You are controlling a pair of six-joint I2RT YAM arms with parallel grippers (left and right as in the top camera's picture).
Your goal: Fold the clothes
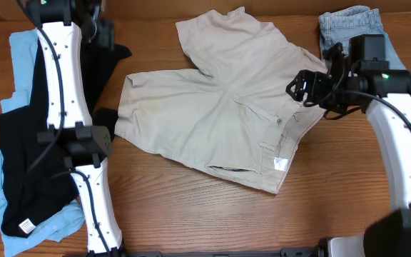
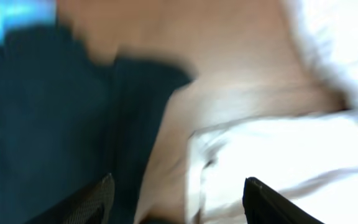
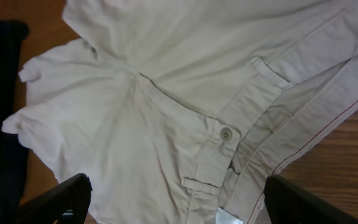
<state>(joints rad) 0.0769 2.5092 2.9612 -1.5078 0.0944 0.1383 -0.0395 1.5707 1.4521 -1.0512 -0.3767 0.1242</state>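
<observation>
Beige shorts (image 1: 212, 107) lie spread flat in the middle of the table, waistband to the right, with a button (image 3: 226, 133) and a white label (image 1: 280, 163). My right gripper (image 1: 298, 87) hovers over the waistband, open and empty; in the right wrist view its fingers (image 3: 179, 199) straddle the fly. My left gripper (image 1: 105, 34) is at the far left over a black garment (image 1: 27, 164). It is open and empty in the blurred left wrist view (image 2: 179, 199), between the black cloth (image 2: 48, 112) and the shorts' leg edge (image 2: 272, 149).
The black garment lies on a light blue garment (image 1: 20, 53) along the left edge. A folded denim piece (image 1: 348, 21) sits at the back right, behind the right arm. Bare wood (image 1: 191, 207) shows in front of the shorts.
</observation>
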